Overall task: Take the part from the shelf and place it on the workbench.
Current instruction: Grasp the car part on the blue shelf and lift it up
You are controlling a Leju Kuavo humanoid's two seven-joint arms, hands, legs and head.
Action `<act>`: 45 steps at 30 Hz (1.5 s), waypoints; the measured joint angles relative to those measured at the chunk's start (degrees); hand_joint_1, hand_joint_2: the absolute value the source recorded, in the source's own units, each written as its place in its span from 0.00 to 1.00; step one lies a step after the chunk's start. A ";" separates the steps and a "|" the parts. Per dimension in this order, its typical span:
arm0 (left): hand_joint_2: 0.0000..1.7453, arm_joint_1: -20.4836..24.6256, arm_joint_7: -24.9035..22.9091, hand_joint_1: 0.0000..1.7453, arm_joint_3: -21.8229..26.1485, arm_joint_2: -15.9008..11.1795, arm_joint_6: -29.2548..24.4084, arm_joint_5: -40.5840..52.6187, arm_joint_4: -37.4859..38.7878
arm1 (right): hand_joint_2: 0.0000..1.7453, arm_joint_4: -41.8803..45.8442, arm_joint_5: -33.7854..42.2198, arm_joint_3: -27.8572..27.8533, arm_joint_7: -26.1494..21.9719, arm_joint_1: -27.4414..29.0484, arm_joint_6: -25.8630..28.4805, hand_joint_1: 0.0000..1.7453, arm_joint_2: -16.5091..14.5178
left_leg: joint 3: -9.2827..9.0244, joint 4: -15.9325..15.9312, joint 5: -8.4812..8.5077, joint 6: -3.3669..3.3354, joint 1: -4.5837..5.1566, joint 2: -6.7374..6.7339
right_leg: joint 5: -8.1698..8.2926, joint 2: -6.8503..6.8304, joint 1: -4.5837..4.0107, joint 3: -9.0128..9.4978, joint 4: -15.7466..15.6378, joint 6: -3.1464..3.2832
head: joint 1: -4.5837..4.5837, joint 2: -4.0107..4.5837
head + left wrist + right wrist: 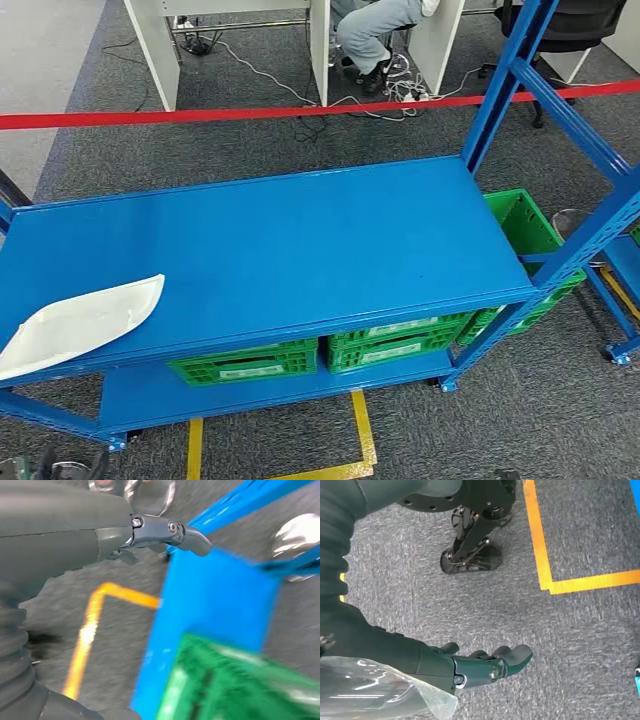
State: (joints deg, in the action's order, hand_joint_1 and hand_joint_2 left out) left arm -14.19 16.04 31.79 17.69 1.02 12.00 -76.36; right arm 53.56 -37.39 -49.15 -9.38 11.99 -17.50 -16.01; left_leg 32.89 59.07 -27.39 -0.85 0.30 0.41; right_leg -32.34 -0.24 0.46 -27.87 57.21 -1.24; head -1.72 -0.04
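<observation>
A flat, white, leaf-shaped part (79, 325) lay at the blue shelf's (302, 250) front left corner; both the left robot hand (113, 535) and right robot hand (471, 667) hung released, fingers extended.

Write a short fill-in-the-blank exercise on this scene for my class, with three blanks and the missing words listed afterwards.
1. The white part lies on the shelf's ____ board.
2. The crates under that board are ____ in colour.
3. The right hand hangs over grey carpet marked with ____ tape, holding nothing.

Missing words: top; green; yellow
</observation>
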 joint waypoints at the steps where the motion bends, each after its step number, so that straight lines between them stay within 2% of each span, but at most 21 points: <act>1: 1.00 -0.10 0.16 0.00 0.00 0.10 -0.29 -0.30 -0.78 | 1.00 0.20 -0.57 -0.51 -0.15 -0.05 -0.22 0.00 -0.19 | 0.00 0.00 0.00 0.00 0.00 0.00 | 0.00 0.00 0.00 0.00 0.00 0.00 | 0.00 0.00; 5: 1.00 -0.65 1.57 0.00 -0.16 0.67 -2.28 -2.28 -5.41 | 1.00 1.36 -3.85 -3.41 -1.03 -0.26 -1.45 0.00 -1.32 | 0.00 0.00 0.00 0.00 0.00 0.00 | 0.00 0.01 0.00 0.00 0.00 0.00 | -0.01 0.00; 7: 1.00 -1.13 3.82 0.00 -0.75 0.78 -4.03 -3.06 -7.79 | 1.00 1.93 -5.58 -4.75 -1.50 -0.39 -2.11 0.00 -1.83 | 0.00 0.00 0.00 0.00 -0.01 -0.01 | 0.00 0.02 0.00 -0.01 0.00 0.00 | -0.01 0.00; 9: 1.00 -1.84 6.46 0.00 -2.19 0.69 -6.14 -3.01 -10.89 | 1.00 2.50 -6.50 -5.74 -1.62 -0.46 -2.51 0.00 -2.21 | 0.00 0.00 0.00 0.00 -0.01 0.00 | 0.00 0.01 0.00 -0.01 0.00 0.00 | -0.02 0.00; 12: 1.00 -3.03 7.98 0.00 -5.73 -0.13 -9.10 -1.51 -16.41 | 1.00 3.52 -5.78 -6.11 -0.97 -0.29 -2.57 0.00 -2.60 | 0.00 0.00 0.00 0.00 0.00 0.00 | 0.00 0.00 0.00 0.00 0.00 0.00 | -0.01 0.00; 15: 1.00 -4.62 9.52 0.00 -10.57 -2.19 -11.85 1.94 -21.73 | 1.00 4.60 -4.37 -5.85 0.08 0.16 -2.64 0.00 -2.88 | -0.01 0.00 0.00 0.00 0.00 -0.01 | 0.00 0.04 0.00 0.00 0.00 0.00 | -0.01 0.00; 19: 1.00 -7.20 12.38 0.00 -18.24 -6.21 -15.68 7.91 -28.15 | 1.00 5.45 -3.76 -5.29 0.85 0.63 -2.79 0.00 -3.16 | 0.00 0.00 0.00 0.00 0.00 -0.01 | 0.00 0.03 0.01 -0.02 0.00 0.00 | -0.01 0.00; 25: 1.00 -7.81 13.09 0.00 -20.80 -7.68 -16.95 9.29 -29.82 | 1.00 5.52 -3.77 -5.18 0.81 0.64 -2.81 0.00 -3.23 | 0.00 0.00 0.00 0.00 0.00 -0.01 | 0.00 0.03 0.01 -0.02 0.00 0.00 | 0.00 0.00; 27: 1.00 -8.40 13.73 0.00 -23.40 -9.29 -18.31 10.38 -31.42 | 1.00 5.55 -3.79 -5.05 0.78 0.68 -2.81 0.00 -3.28 | 0.00 0.00 0.00 0.00 0.00 -0.02 | 0.00 0.04 0.00 -0.02 0.00 0.00 | 0.02 0.00; 28: 1.00 -8.98 13.86 0.00 -26.48 -11.36 -20.89 12.02 -33.13 | 1.00 5.58 -3.69 -4.83 0.85 0.77 -2.73 0.00 -3.33 | 0.00 0.00 0.00 0.00 0.00 -0.01 | -0.01 0.03 0.00 -0.02 0.00 0.01 | 0.02 0.00; 31: 1.00 -9.92 9.08 0.00 -34.91 -17.72 -29.45 18.29 -37.32 | 1.00 5.94 -2.14 -3.65 2.24 1.42 -2.04 0.00 -3.44 | 0.00 0.00 0.00 0.00 -0.01 -0.01 | -0.02 0.02 0.00 -0.02 0.00 0.02 | -0.02 0.00; 32: 1.00 -9.85 6.21 0.00 -35.82 -18.94 -30.04 19.55 -37.63 | 1.00 6.17 -1.31 -3.16 3.07 1.70 -1.76 0.00 -3.47 | 0.00 0.00 0.00 0.00 -0.01 -0.01 | -0.02 0.02 0.00 -0.02 0.00 0.02 | -0.02 0.00; 36: 1.00 -9.40 -3.84 0.00 -36.69 -22.33 -26.12 22.28 -37.72 | 1.00 7.26 1.53 -1.00 6.08 2.81 -1.12 0.00 -3.55 | 0.00 0.00 0.00 0.00 -0.02 -0.02 | -0.02 0.03 0.00 -0.02 0.01 0.02 | 0.00 0.00; 41: 1.00 -8.57 -9.32 0.00 -36.82 -24.39 -22.07 23.97 -37.78 | 1.00 8.22 2.78 0.97 7.36 3.38 -0.69 0.00 -3.56 | 0.00 0.00 0.00 0.00 -0.01 -0.02 | -0.02 0.04 0.00 -0.01 0.01 0.02 | -0.02 0.00; 45: 1.00 -8.68 -16.35 0.00 -36.79 -25.73 -17.54 28.65 -37.82 | 1.00 8.62 3.11 1.78 8.09 3.94 -0.57 0.00 -3.58 | 0.02 0.00 0.00 0.00 0.00 -0.02 | -0.02 0.04 0.01 -0.01 0.00 0.02 | -0.02 0.00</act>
State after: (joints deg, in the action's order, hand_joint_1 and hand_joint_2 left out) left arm -22.86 -0.31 -5.00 -8.03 -16.52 40.65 -114.18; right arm 62.18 -34.28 -47.37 -1.28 15.93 -18.06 -19.59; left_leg 32.90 59.06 -27.39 -0.84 0.30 0.40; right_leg -32.36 -0.20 0.46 -27.88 57.21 -1.22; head -1.74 -0.04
